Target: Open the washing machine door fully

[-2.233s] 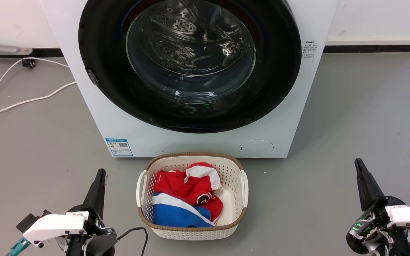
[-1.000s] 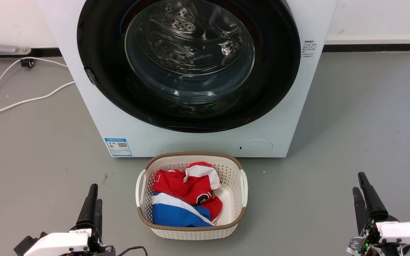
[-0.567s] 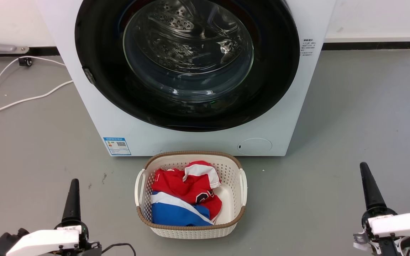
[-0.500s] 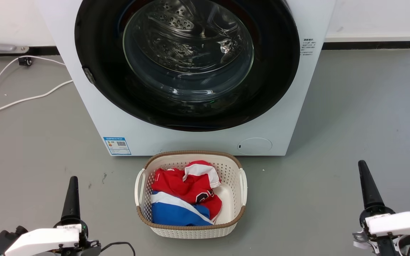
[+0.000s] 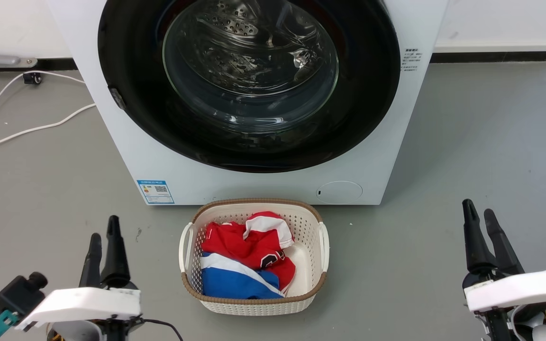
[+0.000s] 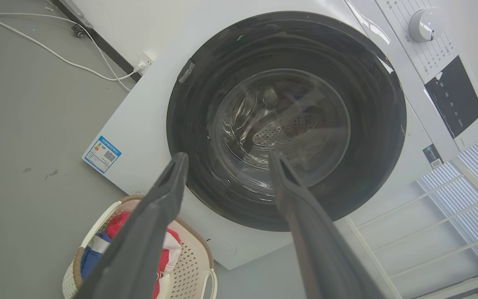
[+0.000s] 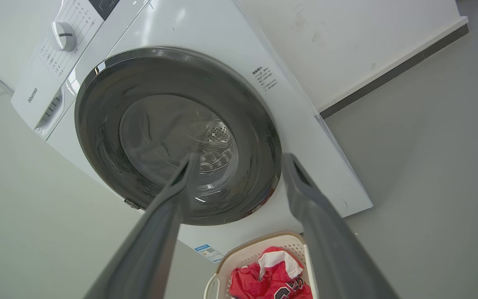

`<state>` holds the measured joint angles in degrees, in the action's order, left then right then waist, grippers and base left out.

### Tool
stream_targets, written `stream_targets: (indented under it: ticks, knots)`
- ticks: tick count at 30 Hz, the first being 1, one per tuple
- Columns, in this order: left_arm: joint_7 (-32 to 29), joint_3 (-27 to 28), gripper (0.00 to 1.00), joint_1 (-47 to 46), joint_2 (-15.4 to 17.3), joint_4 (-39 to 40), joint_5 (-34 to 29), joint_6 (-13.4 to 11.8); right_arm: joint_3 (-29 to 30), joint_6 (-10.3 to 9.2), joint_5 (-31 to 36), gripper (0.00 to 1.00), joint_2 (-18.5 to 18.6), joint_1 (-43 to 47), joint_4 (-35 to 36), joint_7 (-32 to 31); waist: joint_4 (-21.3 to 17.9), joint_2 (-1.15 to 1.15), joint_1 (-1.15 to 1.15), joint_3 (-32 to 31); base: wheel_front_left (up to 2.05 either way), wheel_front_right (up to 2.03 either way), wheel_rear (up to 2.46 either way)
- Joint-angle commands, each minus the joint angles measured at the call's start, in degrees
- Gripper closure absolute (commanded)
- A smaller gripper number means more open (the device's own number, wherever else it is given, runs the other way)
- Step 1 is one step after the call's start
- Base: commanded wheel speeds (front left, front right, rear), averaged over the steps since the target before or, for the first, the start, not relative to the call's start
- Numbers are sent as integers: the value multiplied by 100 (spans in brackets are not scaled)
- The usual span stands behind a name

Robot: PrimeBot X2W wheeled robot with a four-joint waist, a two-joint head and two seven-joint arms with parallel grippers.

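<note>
Washing machine door point(image 5: 249, 85), round and glossy black with a bulging glass window, sits shut and flush in the front of the white washing machine point(image 5: 273, 189), seen from the head camera. A blue label sticker point(image 5: 155, 191) marks the machine's lower left corner and a round flap point(image 5: 339, 192) its lower right. On the grey floor point(image 5: 467, 142) just in front of the machine stands a cream laundry basket point(image 5: 254, 308) holding red, white and blue clothing point(image 5: 249, 255). A white cable point(image 5: 31, 128) trails across the floor to the machine's left. The left gripper point(image 5: 104, 227) hovers near the basket's left side, the right gripper point(image 5: 477, 207) well off to its right; each has its dark fingers parted and grips nothing, and both are well short of the door.

From the left wrist, the two fingers stand spread and empty, framing the closed door's lower half; a white control dial point(image 6: 425, 25) and a dark display panel point(image 6: 452, 97) sit on the machine's top strip.

From the right wrist, the fingers are likewise spread wide with nothing between them, pointing at the shut door, the basket below.
</note>
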<state>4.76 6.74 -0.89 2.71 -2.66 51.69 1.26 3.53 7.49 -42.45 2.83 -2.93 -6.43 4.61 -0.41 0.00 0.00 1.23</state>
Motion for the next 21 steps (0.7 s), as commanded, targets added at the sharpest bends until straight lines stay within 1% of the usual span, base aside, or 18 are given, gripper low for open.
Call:
stream_targets:
  ticks: [1, 6, 9, 13, 17, 21]
  knots:
    - [59, -102, 0, 10, 15, 215, -329, -99, -32, 0, 291, 0, 11, -79, 147, 64, -2, 0, 0, 9, 0, 0, 0]
    - [144, -435, 0, 32, 16, 477, -918, -309, -87, 0, 835, 0, 11, -71, 261, 156, -6, 0, 0, 37, 0, 0, 0]
    - [196, -636, 0, 9, 16, 589, -1401, -303, -134, 0, 1141, 0, 11, -63, 305, 208, -10, 0, 0, 59, 0, 0, 0]
    - [264, -960, 0, -4, 50, 718, -1961, -374, -161, 0, 1556, 0, 11, -32, 280, 271, -21, 0, 0, 69, 0, 0, 0]
    - [326, -1336, 0, 8, 228, 772, -2403, -604, -181, 0, 1978, 0, 10, -17, 191, 336, -39, 0, 0, 67, 0, 0, 0]
    - [386, -1775, 0, -42, 452, 773, -2722, -937, -208, 0, 2320, 0, 10, -16, 175, 400, -53, 0, 0, 68, 0, 0, 0]
